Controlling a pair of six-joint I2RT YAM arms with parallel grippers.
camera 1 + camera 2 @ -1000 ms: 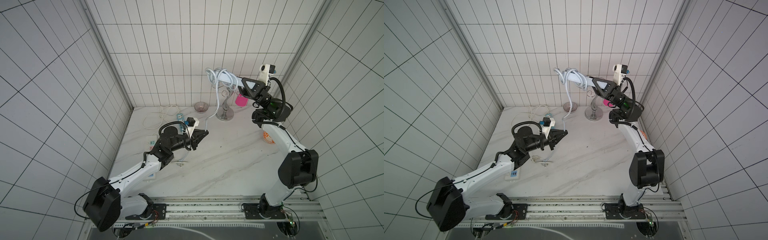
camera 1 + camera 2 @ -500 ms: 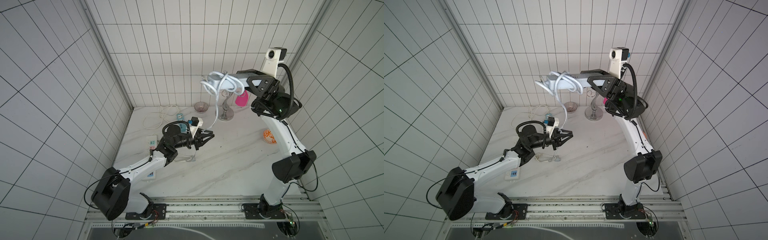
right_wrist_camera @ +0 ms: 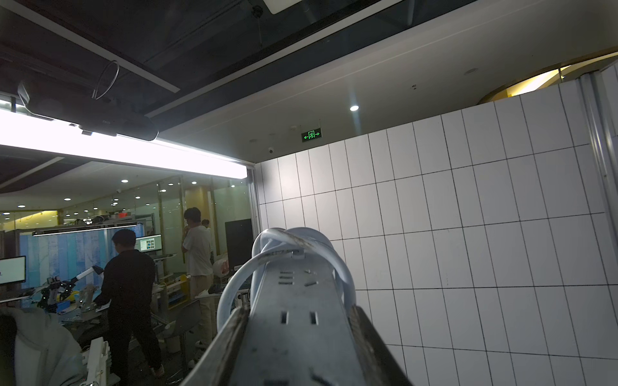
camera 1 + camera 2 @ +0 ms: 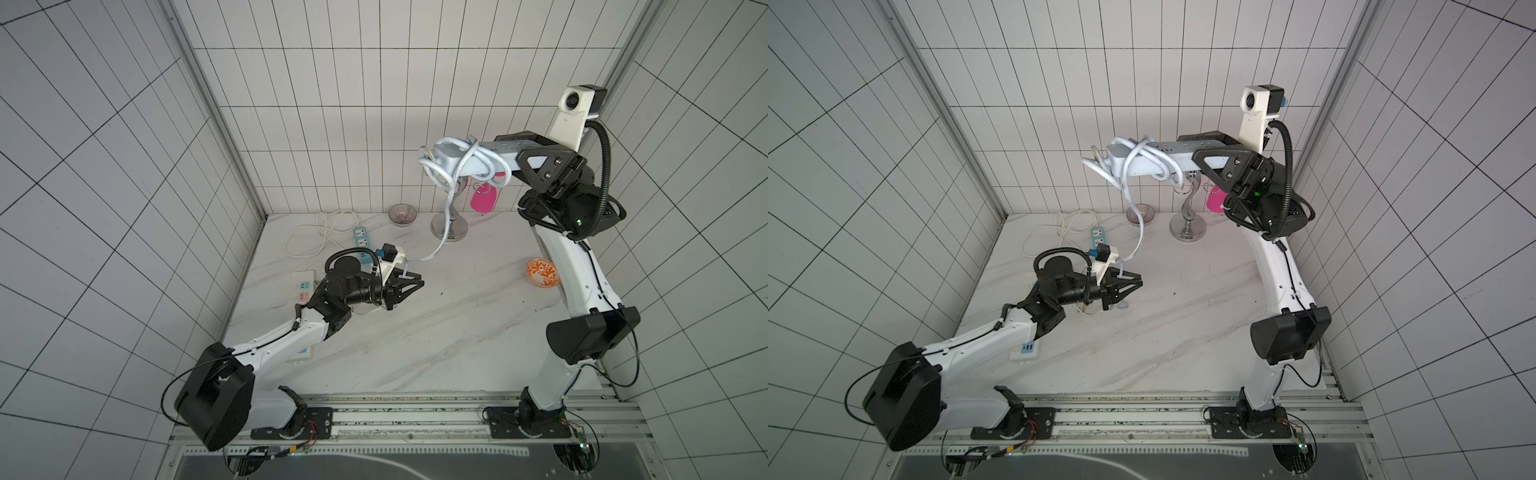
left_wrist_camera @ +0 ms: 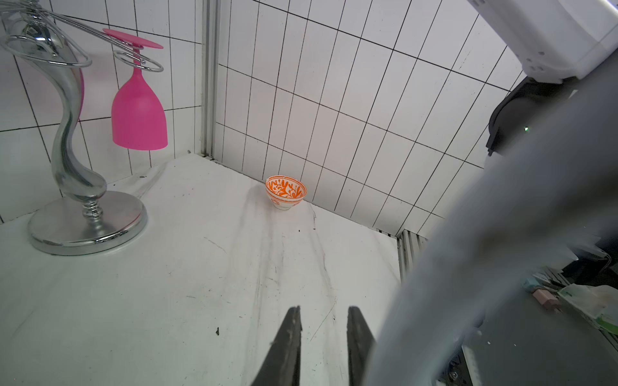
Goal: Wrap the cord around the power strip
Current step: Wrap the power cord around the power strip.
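My right gripper (image 4: 507, 148) is shut on the pale grey-blue power strip (image 4: 494, 151), holding it level, high above the table; both top views and the right wrist view (image 3: 297, 317) show this. The cord (image 4: 469, 160) is looped several times round the strip's free end. From there the cord (image 4: 1139, 224) hangs down to my left gripper (image 4: 419, 281), low over the table's left half. In the left wrist view the cord (image 5: 451, 267) is a blurred band beside the fingers (image 5: 291, 334), not between them. The left gripper (image 5: 322, 309) is open and empty. The plug shows partly beside the left gripper in the top right view.
A chrome glass stand (image 4: 451, 226) with a hanging pink glass (image 4: 483, 199) and a small glass bowl (image 4: 402, 214) stand at the back wall. A turquoise strip (image 4: 361, 237) with cream cable and a white strip (image 4: 302, 286) lie at the left. An orange bowl (image 4: 542, 272) sits right.
My right arm has lifted the power strip higher and turned it level, drawing the hanging cord up. My left gripper, shut a second ago, has opened.
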